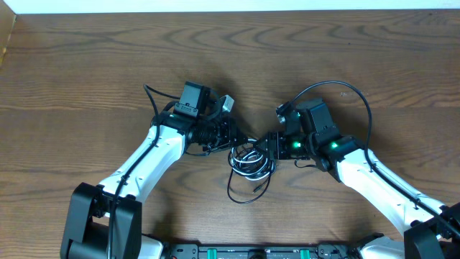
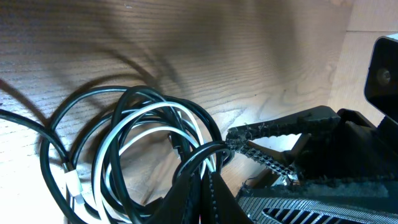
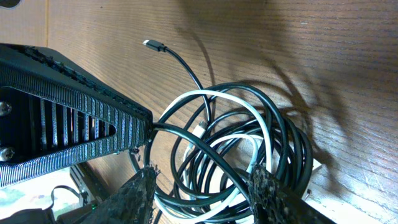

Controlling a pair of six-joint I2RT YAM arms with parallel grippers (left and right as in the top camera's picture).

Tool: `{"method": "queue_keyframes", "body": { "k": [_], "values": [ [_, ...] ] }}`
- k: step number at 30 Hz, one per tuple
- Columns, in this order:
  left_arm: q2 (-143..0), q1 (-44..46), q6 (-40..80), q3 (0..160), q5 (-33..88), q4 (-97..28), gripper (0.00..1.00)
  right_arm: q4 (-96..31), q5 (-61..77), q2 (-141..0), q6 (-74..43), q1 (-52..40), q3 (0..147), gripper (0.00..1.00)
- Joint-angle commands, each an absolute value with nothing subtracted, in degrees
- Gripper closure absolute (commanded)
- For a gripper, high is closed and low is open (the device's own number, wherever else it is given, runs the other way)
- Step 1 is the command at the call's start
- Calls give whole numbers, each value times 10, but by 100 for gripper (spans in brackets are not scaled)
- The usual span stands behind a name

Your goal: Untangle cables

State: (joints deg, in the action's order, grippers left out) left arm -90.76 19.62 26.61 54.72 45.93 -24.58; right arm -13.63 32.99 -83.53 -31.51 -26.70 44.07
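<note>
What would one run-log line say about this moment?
task: untangle cables | left pincer: shut on thin black cable | right pincer: open, astride that cable | thin white cable: looped in tangle on wooden table

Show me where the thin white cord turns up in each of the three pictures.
Overhead: the thin white cord lies just below the picture's centre.
Left wrist: it loops through the lower left and middle.
Right wrist: it arcs across the middle.
Shared landmark: the thin black cord tangled with it.
</note>
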Motion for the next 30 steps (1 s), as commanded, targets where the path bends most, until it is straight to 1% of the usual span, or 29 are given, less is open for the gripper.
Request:
{"method": "queue_keyframes", "body": {
  "k": [1,10,15,21,23,30],
  "values": [
    [-909,196,271,546,453,-245,92,-136,334,-836,-305,-271,441,53],
    [-909,196,287,546,449,-245,92,-135,334,-836,-306,-271,441,53],
    [-909,206,345,546,391,-249,92,-136,349,-836,-306,-271,441,53],
    [-909,246,354,546,291,-252,92,-135,349,-836,-305,-271,441,54],
    [-909,256,373,546,239,-252,92,-135,349,-836,-306,-271,441,54],
    [-910,258,389,546,202,-275,93,-137,349,-836,-305,-271,441,55]
  ]
}}
